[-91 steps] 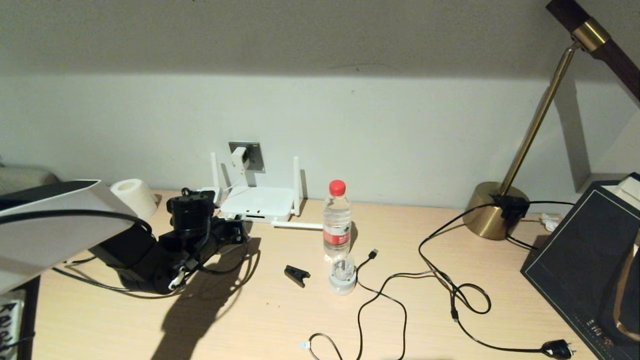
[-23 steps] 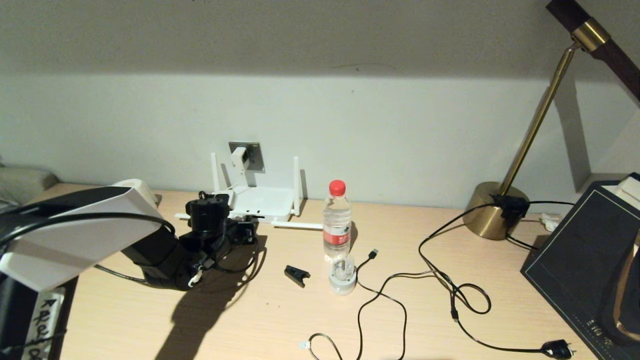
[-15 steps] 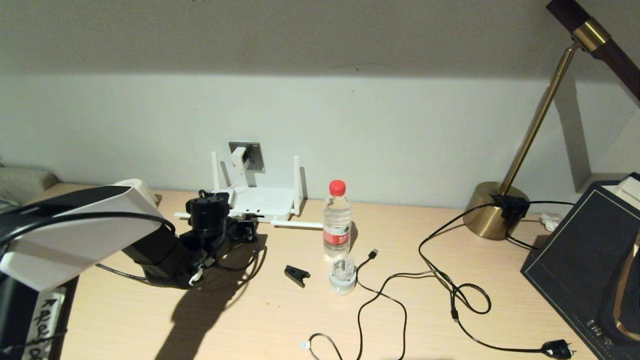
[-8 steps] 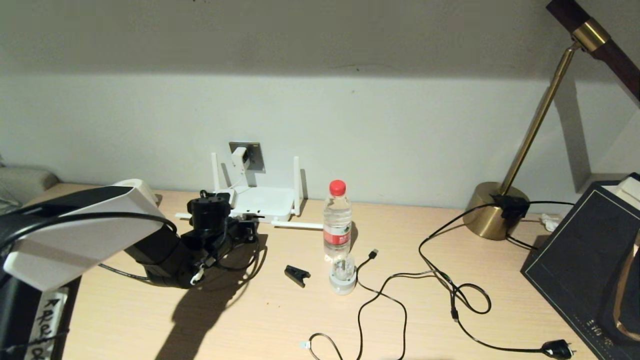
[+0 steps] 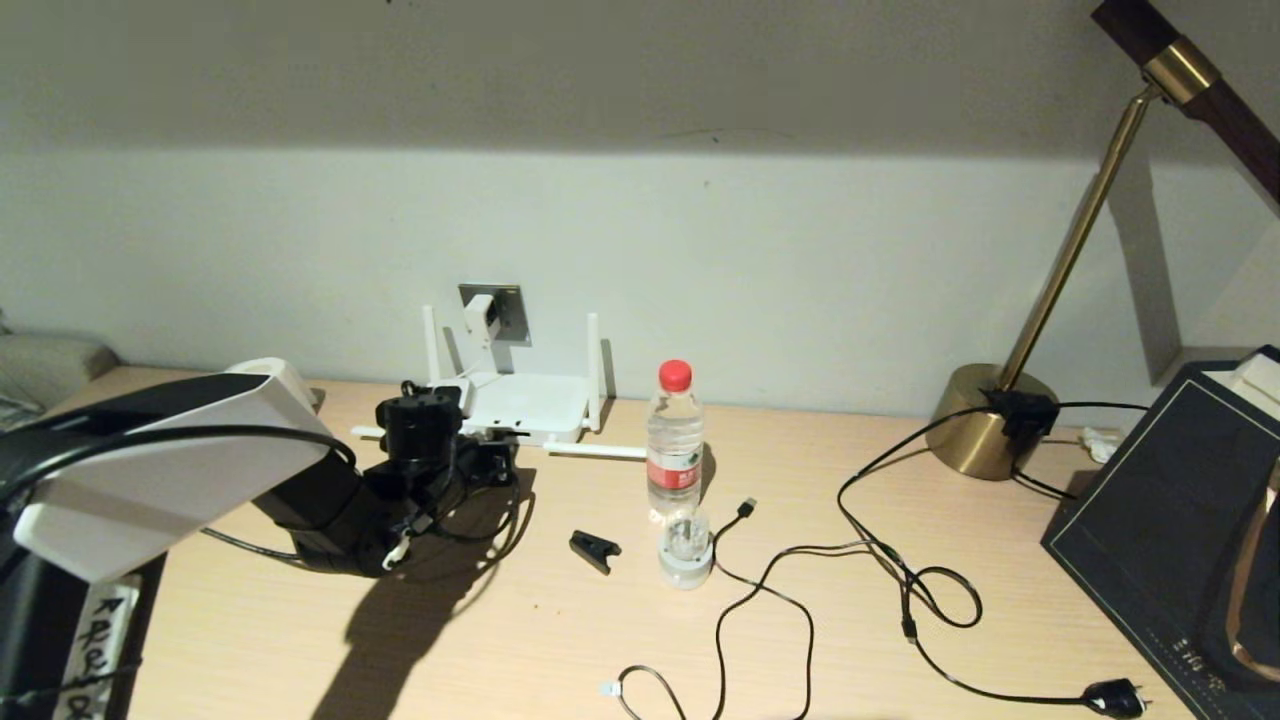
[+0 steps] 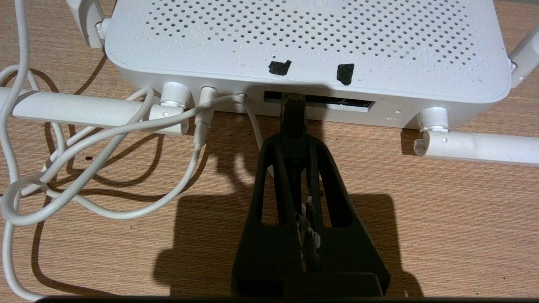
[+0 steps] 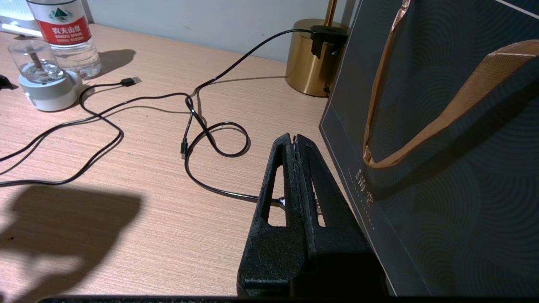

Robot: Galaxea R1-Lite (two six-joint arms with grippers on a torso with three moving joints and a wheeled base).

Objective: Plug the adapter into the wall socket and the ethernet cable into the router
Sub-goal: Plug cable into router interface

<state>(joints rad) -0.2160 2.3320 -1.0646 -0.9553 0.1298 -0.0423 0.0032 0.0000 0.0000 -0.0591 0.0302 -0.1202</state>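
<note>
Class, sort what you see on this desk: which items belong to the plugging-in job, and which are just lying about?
Belonging to the job:
- adapter in wall socket
- router
- ethernet cable, held at the router's slot by the left end effector

Lying about:
- water bottle
- brass lamp
- USB cable
- dark bag

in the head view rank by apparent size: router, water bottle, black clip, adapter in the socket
1. router, widest including its antennas
2. water bottle
3. adapter and black clip look about alike; the clip lies nearer the camera, so their order is unsure.
</note>
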